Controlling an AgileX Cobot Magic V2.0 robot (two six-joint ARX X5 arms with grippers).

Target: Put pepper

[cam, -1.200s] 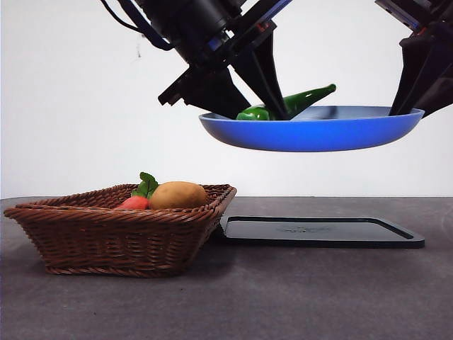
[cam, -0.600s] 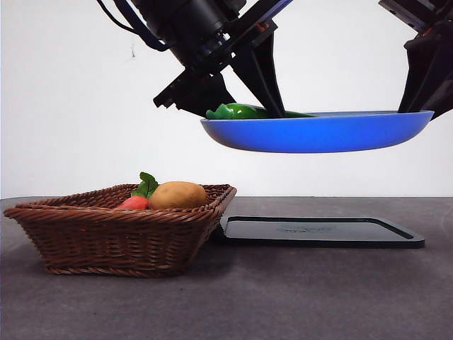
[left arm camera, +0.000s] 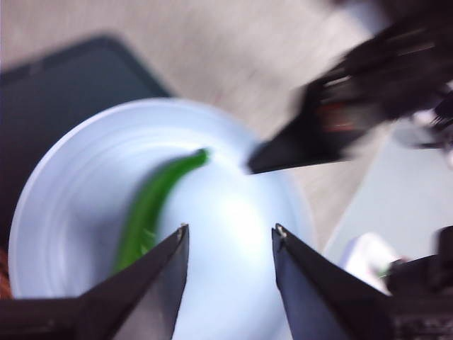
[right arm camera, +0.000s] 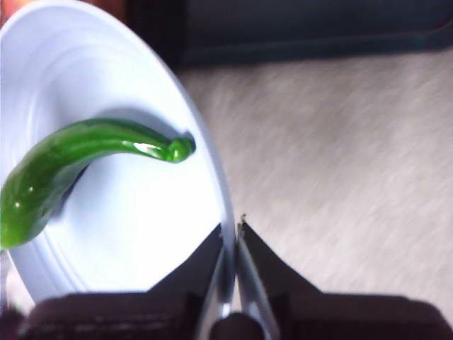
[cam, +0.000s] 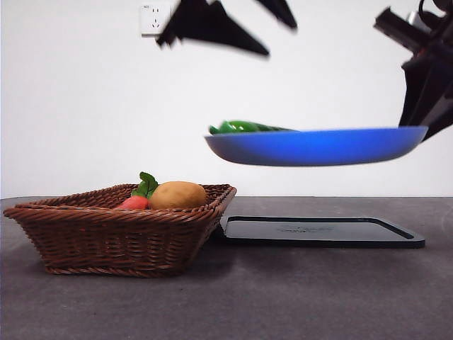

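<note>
The dark-green pepper [cam: 244, 127] lies in the blue plate [cam: 318, 146], which hangs in the air above the black tray [cam: 318, 231]. It shows clearly in both wrist views, as pepper [left arm camera: 152, 202] and pepper [right arm camera: 71, 159] on the pale plate [right arm camera: 141, 234]. My right gripper [right arm camera: 231, 230] is shut on the plate's rim at the right side of the front view. High above the plate my left gripper [left arm camera: 230, 237] stands open with nothing between its fingers, and its dark jaws show at the top edge of the front view.
A brown wicker basket [cam: 106, 237] stands at the left on the dark table, holding a tan-orange lump [cam: 177, 195] and a red fruit with green leaves [cam: 138, 197]. The flat black tray lies beside it to the right.
The left gripper has let go of the pepper and risen well above the plate. The pepper now lies flat in the plate, which has sunk slightly.
</note>
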